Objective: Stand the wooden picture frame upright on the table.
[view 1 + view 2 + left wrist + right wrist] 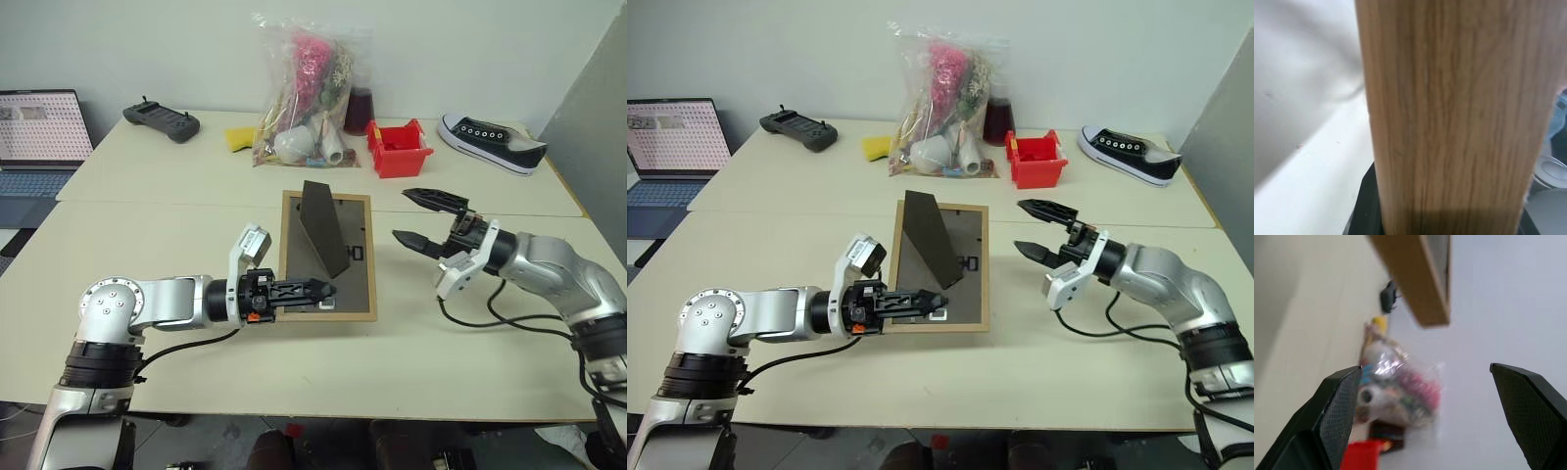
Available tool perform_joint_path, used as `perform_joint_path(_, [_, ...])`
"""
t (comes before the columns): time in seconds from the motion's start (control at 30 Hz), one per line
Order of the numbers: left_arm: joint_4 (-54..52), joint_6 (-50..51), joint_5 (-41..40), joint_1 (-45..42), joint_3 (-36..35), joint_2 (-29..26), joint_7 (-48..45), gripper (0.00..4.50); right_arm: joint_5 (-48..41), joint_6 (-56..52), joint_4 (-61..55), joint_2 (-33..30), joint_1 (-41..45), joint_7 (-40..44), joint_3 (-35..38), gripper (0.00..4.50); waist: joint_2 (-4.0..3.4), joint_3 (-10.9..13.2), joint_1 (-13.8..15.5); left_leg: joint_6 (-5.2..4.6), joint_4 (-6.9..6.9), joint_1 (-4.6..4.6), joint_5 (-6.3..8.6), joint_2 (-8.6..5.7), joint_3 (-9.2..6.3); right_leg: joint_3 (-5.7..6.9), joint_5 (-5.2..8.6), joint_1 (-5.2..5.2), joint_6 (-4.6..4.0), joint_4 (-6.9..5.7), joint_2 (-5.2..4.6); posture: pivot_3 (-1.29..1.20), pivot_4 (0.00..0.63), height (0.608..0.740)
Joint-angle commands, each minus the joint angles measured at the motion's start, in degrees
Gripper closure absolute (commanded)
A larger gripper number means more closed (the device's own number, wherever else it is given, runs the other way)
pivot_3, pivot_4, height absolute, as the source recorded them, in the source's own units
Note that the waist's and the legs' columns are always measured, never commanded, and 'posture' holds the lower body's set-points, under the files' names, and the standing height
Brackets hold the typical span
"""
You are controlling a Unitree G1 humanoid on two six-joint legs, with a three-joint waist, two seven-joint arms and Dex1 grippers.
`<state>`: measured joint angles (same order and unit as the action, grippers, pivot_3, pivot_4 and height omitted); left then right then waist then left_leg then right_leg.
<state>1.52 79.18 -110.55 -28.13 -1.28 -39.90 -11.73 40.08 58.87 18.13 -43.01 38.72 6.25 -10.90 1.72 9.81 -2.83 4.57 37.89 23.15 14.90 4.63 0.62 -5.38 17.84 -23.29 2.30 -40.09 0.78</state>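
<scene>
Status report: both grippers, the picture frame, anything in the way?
Left gripper shut on wooden picture frame, left edge. Right gripper open, beside it. Frame back-up, easel out. Nothing blocking.

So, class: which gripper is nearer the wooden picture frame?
Left. The left gripper grips the wooden picture frame at its left edge; the right gripper hangs open beside it, apart.

**Item count on the desk**

One picture frame (327, 257), back side up. One clear bag (303, 93) stuffed with mixed items, contents too jumbled to count. One red bin (399, 149). One sneaker (493, 143), black and white. One yellow sponge (241, 138). One dark handheld controller (162, 120). One laptop (39, 147). One dark red cup (359, 111) behind the bin. Two pincers: left pincer (312, 292), right pincer (413, 216).
</scene>
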Motion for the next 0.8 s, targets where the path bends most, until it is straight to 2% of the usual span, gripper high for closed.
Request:
perform_joint_path(0.03, [-2.72, -1.67, -2.45, -0.17, 0.84, -0.04, -0.86, 3.66, 8.32, 4.61, 3.10, 2.68, 4.15, -9.45, -2.32, 0.09, 0.00, 0.00, 0.02, 0.00, 0.00, 0.00, 0.00, -0.01, 0.01, 0.00, 0.00, 0.00, 0.00, 0.01, -0.01, 0.00, 0.150, 0.740])
perform_joint_path(0.17, [-5.39, -3.73, -2.45, 1.86, 1.30, 0.95, -0.37, 3.66, 11.62, 5.91, 4.54, 6.19, 7.23, -12.65, -5.59, 0.09, 0.00, 0.00, 0.08, 0.02, 0.02, -0.02, -0.01, -0.02, 0.03, -0.02, 0.00, 0.01, 0.00, 0.00, -0.05, 0.00, 0.150, 0.740])
perform_joint_path(0.27, [-7.58, -4.72, -2.45, 4.82, 0.97, 0.21, -0.59, 3.66, 8.81, 8.64, 6.86, 6.81, 9.32, -12.25, -6.91, 0.60, 0.00, 0.00, 0.14, 0.02, 0.02, -0.02, -0.01, -0.03, 0.03, -0.02, 0.00, 0.04, 0.00, 0.00, -0.08, 0.00, 0.150, 0.740])
perform_joint_path(0.57, [-11.30, -7.88, -2.45, 9.01, 0.18, -1.73, -0.15, 3.66, 7.80, 13.25, 8.37, 6.56, 10.22, -12.63, -7.76, 2.82, 0.01, 0.00, 0.14, 0.00, 0.03, -0.11, 0.00, -0.04, 0.04, -0.05, -0.01, 0.13, 0.00, -0.02, -0.10, 0.00, 0.150, 0.740])
perform_joint_path(0.7, [-13.57, -8.70, -2.45, 10.32, 0.12, -2.71, -0.72, 3.66, 7.07, 13.82, 9.06, 6.98, 10.63, -12.63, -7.68, 2.90, 0.01, 0.00, 0.13, 0.00, 0.03, -0.13, 0.00, -0.04, 0.03, -0.06, -0.01, 0.13, 0.00, -0.05, -0.10, 0.00, 0.150, 0.740])
perform_joint_path(0.77, [-14.42, -9.94, -2.45, 11.16, -0.42, -2.58, -0.14, 2.96, 6.46, 14.27, 9.54, 7.06, 10.89, -12.18, -7.87, 2.91, 0.01, 0.00, 0.12, 0.00, 0.02, -0.13, 0.00, -0.04, 0.03, -0.06, -0.01, 0.13, 0.00, -0.05, -0.10, 0.00, 0.150, 0.740])
perform_joint_path(0.8, [-14.12, -10.56, -2.45, 11.30, -1.00, -2.34, 0.07, 2.75, 6.21, 14.38, 9.87, 7.00, 10.99, -11.96, -7.88, 2.94, 0.01, 0.00, 0.12, 0.00, 0.03, -0.13, 0.00, -0.04, 0.03, -0.05, -0.01, 0.13, 0.00, -0.05, -0.10, 0.00, 0.150, 0.740])
